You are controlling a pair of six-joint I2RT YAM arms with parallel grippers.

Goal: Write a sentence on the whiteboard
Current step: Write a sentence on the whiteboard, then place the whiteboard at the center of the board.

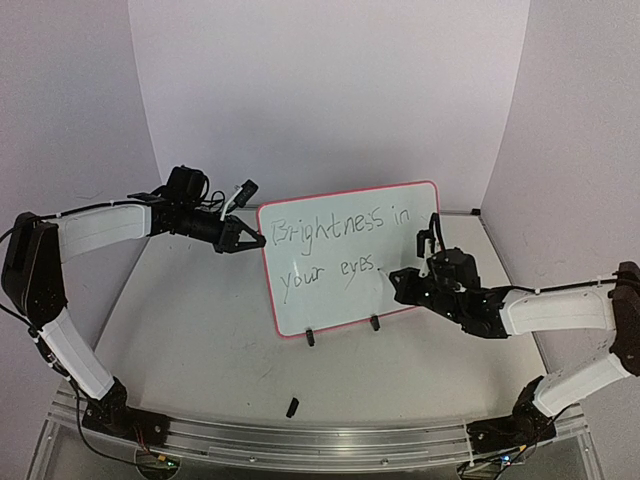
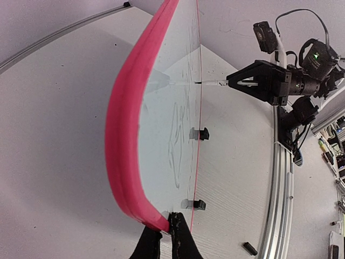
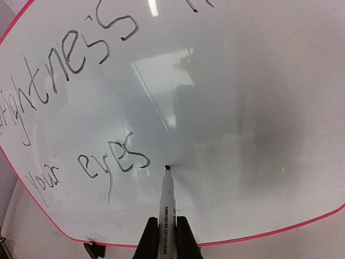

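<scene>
The whiteboard (image 1: 345, 300) stands upright on the table, white with a red-pink frame. The sentence (image 1: 340, 235) reads "Brightness in your eyes" in two lines, and it also shows in the right wrist view (image 3: 81, 70). My left gripper (image 1: 246, 240) is shut on the board's upper left frame edge; the left wrist view shows the gripper (image 2: 167, 233) pinching the red frame (image 2: 124, 135). My right gripper (image 1: 402, 284) is shut on a white-bodied marker (image 3: 167, 202). The marker's black tip touches the board just right of "eyes", where a small dot shows.
Two black clip feet (image 1: 311, 337) (image 1: 375, 322) hold the board's lower edge. A small black cap (image 1: 293, 406) lies on the table in front of the board. An aluminium rail (image 1: 320, 440) runs along the near edge. White backdrop walls stand behind and beside.
</scene>
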